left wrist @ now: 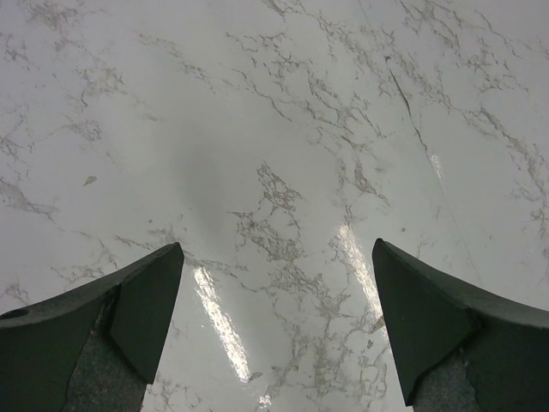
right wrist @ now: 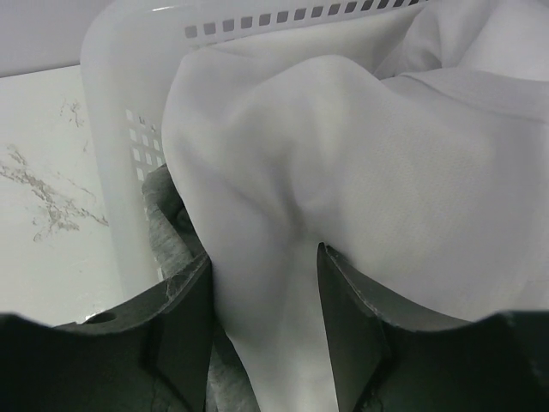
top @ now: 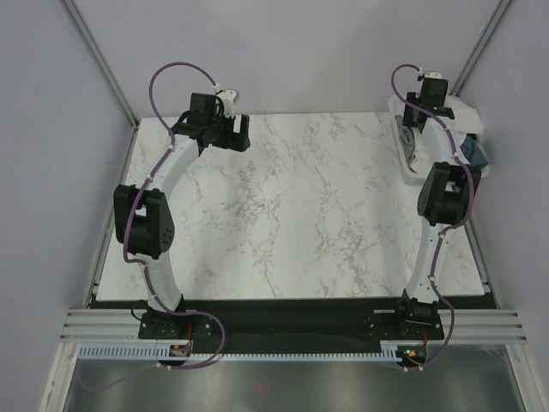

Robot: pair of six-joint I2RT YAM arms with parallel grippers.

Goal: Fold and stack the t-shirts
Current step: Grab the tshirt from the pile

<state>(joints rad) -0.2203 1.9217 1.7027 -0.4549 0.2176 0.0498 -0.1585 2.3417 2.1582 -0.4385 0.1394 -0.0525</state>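
A large white t-shirt (right wrist: 386, 172) fills the white lattice basket (right wrist: 120, 103) at the table's far right corner. My right gripper (right wrist: 264, 266) reaches down into that basket, and a raised fold of the white t-shirt lies between its two closing fingers. A grey t-shirt (right wrist: 167, 223) lies under the white one, beside the left finger. From above, the right gripper (top: 419, 129) hangs over the basket (top: 401, 146), with white cloth (top: 467, 116) and a teal-blue t-shirt (top: 474, 153) beyond it. My left gripper (top: 227, 139) hovers open over the bare far left of the table, nothing between its fingers (left wrist: 146, 300).
The marble tabletop (top: 300, 215) stretches between the two arms. The basket's wall stands at the table's right rim. Grey enclosure walls close in the back and sides. A black strip and metal rails run along the near edge by the arm bases.
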